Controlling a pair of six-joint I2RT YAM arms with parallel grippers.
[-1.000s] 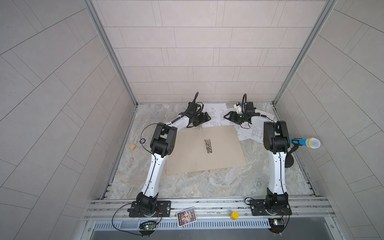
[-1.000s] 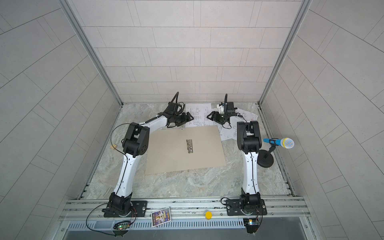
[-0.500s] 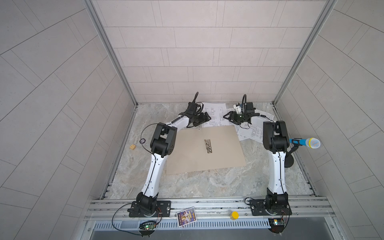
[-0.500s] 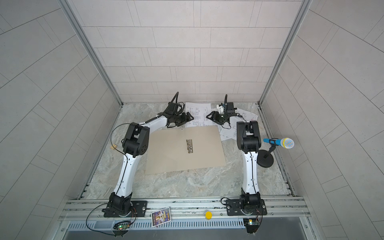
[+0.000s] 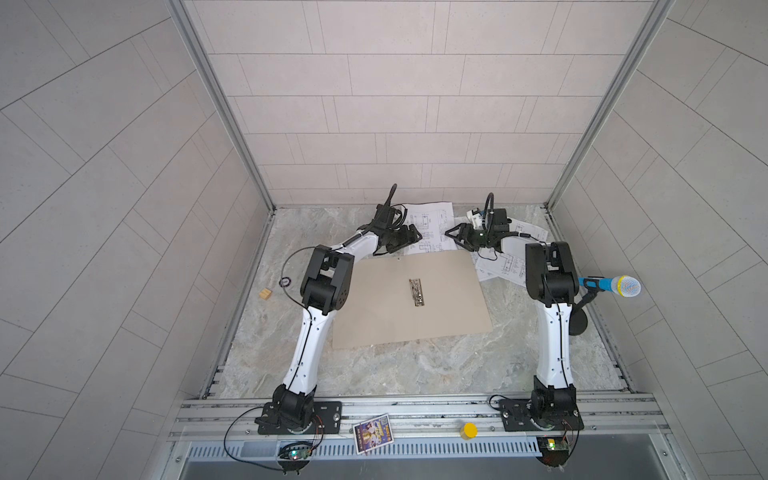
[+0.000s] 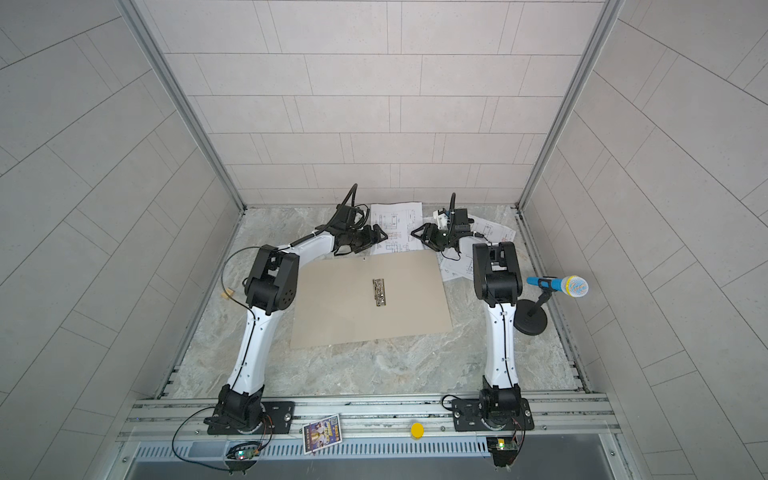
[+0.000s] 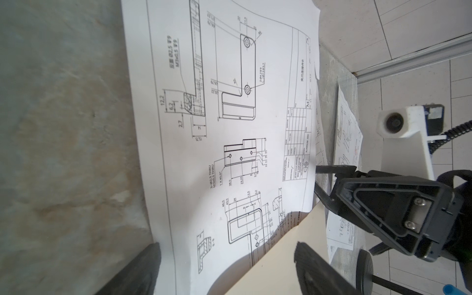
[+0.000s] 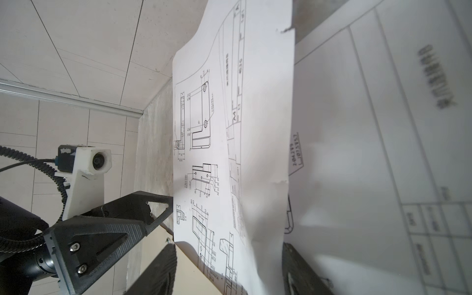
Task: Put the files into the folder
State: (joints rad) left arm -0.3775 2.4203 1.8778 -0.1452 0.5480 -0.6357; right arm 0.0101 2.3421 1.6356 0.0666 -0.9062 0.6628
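At the far end of the bench (image 5: 415,365), the left fingers (image 7: 139,270) are spread wide around the near corner of the middle sheet (image 5: 432,226), gripping nothing. The right fingers (image 8: 158,270) straddle that sheet's opposite edge. They're apart too and not pinching.

I'd call this step one, grabbing the first sheet. The folder (image 5: 395,303) lies open and bare just on the robot's side of both sets of fingers.

Next up is to clamp that edge, lift it, and drag it toward the ring clip (image 5: 417,292).

The back wall is close beyond the fingers, and two more sheets (image 5: 498,266) crowd behind the right ones. Over the folder there's lots of room.
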